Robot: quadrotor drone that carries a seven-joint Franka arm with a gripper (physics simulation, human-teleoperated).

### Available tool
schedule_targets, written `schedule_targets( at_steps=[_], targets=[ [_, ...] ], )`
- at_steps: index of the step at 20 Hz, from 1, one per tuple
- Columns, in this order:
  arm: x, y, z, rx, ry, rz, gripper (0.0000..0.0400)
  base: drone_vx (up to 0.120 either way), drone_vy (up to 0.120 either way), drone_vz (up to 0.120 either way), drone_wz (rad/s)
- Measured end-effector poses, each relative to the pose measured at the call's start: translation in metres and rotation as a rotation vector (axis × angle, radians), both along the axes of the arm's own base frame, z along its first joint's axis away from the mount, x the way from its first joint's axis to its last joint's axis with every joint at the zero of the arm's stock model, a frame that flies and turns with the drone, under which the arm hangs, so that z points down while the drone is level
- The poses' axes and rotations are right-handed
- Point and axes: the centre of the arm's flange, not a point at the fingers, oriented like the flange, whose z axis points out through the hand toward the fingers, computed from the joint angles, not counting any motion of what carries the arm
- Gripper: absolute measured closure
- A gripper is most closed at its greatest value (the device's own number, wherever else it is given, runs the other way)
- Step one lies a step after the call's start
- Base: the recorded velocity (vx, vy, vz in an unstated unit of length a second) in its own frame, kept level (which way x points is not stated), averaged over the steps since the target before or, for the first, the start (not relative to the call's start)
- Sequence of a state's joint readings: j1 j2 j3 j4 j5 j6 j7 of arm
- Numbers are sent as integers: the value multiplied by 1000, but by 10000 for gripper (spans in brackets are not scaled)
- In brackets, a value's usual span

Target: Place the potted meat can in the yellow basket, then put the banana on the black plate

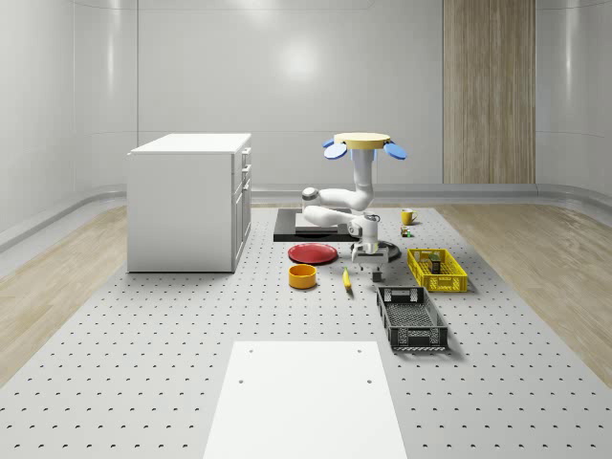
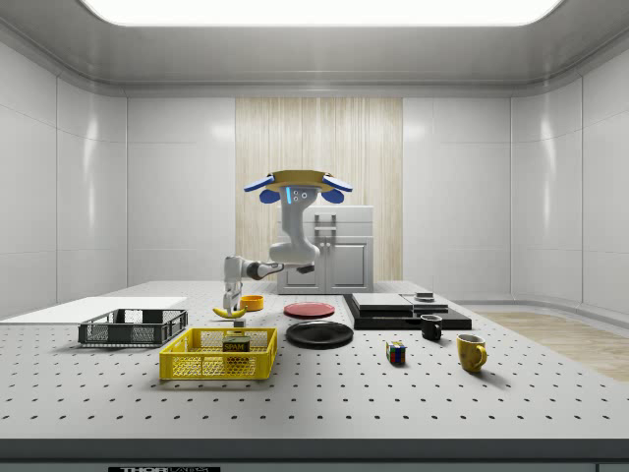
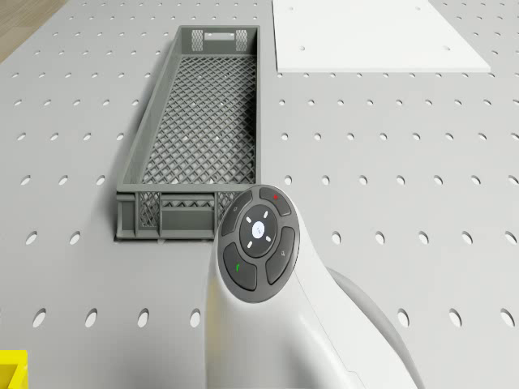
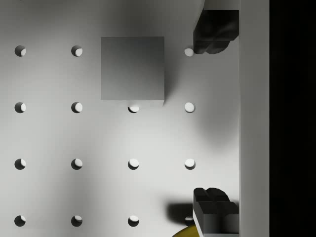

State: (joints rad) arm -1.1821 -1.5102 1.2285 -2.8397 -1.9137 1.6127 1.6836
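The pincer (image 1: pixel 365 254) has bare table around it, between the banana (image 1: pixel 346 278) and the yellow basket (image 1: pixel 437 270).

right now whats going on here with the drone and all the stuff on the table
The drone hovers above the perforated table, arm reaching down. Its gripper hangs open over bare table with nothing between the fingers, next to the banana. The potted meat can already sits in the yellow basket. The banana is not yet on the black plate.

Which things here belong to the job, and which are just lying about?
Job: potted meat can inside yellow basket; banana; black plate; gripper, open.

Lying about: grey crate, red plate, orange bowl, yellow mug, cube, black mug.
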Motion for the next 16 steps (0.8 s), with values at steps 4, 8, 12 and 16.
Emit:
schedule_targets(
  at_steps=[4,8,12,16],
  targets=[
    [0,0,0,0,0,0,0,0,-120,0,0],
    [0,0,0,0,0,0,0,10,-120,0,0],
    [0,0,0,0,0,0,0,120,-120,0,0],
    [0,0,0,0,0,0,0,20,-120,0,0]
  ],
)
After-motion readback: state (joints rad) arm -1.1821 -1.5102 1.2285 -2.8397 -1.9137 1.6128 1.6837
